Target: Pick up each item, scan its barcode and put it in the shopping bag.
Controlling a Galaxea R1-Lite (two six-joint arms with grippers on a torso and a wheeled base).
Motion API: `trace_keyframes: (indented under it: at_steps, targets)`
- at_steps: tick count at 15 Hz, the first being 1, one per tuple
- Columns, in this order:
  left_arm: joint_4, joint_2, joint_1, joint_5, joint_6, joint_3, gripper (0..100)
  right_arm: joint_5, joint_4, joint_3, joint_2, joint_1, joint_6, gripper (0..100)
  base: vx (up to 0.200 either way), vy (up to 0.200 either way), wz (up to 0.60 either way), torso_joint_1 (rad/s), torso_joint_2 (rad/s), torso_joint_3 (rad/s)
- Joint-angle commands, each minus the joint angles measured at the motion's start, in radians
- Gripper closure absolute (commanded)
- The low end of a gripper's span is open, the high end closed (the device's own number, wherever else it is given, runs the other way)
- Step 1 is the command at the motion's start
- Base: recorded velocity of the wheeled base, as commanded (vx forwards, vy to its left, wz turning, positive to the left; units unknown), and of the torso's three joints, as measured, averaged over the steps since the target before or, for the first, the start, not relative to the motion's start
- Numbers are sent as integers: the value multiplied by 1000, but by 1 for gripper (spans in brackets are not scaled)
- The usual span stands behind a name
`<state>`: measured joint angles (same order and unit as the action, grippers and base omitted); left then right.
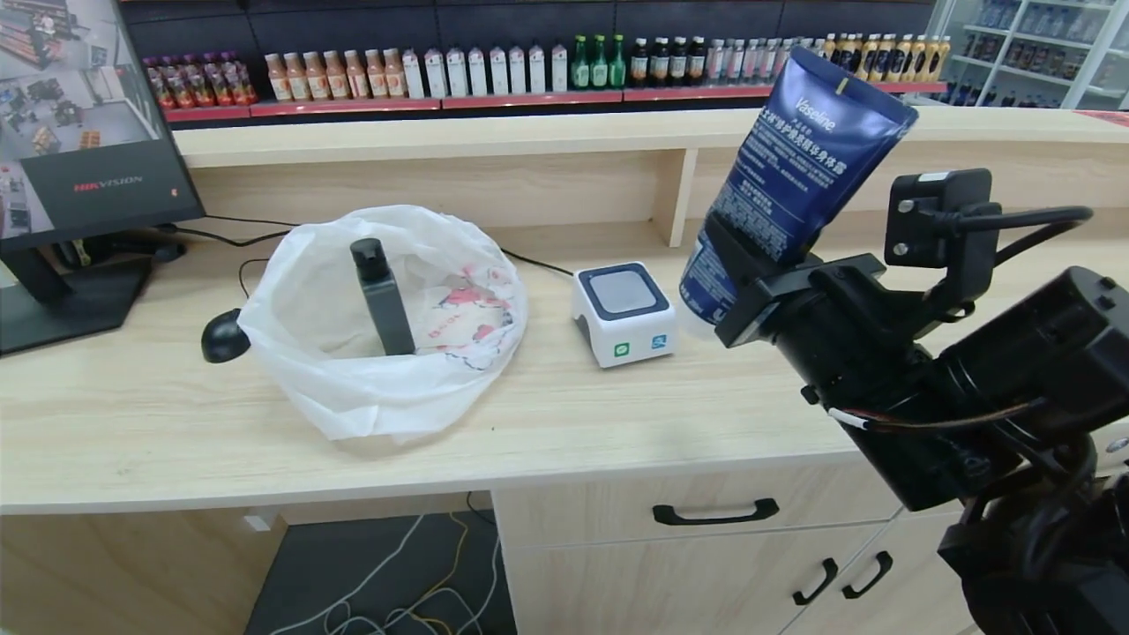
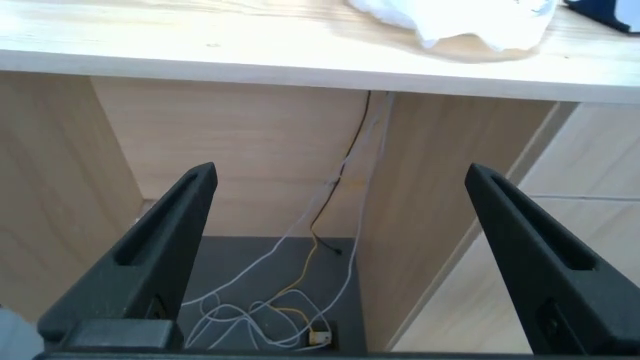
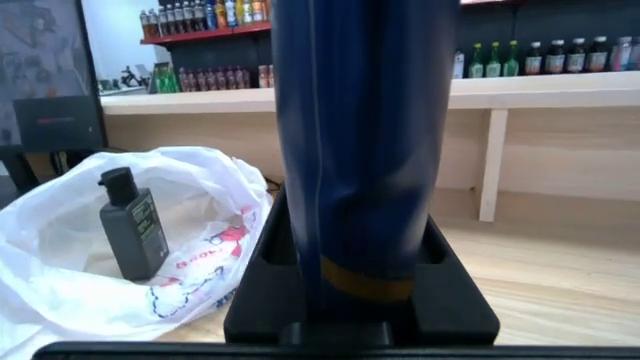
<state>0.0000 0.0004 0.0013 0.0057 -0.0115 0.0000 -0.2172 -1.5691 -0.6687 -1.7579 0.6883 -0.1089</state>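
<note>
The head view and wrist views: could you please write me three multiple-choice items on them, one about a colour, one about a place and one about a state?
1. What colour is the tube held by the right hand?
A red
B blue
C green

2. Where is the dark bottle?
A in the right hand
B lying flat outside the bag
C upright inside the white bag

3. How is the left hand?
A open and empty
B shut on the bottle
C shut on the tube

Answers:
1 B, the tube's body is dark blue.
2 C, the bag's rim surrounds the standing bottle.
3 A, its fingers stand wide apart with nothing between them.
</note>
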Motion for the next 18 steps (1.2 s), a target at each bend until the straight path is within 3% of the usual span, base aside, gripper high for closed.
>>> trace_keyframes:
  at_steps: [1, 6, 11, 18]
  targets:
    - [0, 0, 0, 0, 1, 0, 0, 4, -2, 28, 41, -1, -3, 100, 0, 0, 0, 0, 0, 0]
    - [0, 0, 0, 0, 1, 0, 0, -54, -2, 44, 66, 13, -140, 100, 0, 0, 0, 0, 0, 0]
    - [0, 0, 0, 0, 1, 0, 0, -48, -2, -112, -12, 13, -252, 100, 0, 0, 0, 0, 0, 0]
    - [0, 0, 0, 0, 1, 0, 0, -25, -2, -135, -107, 5, -451, 100, 0, 0, 0, 0, 0, 0]
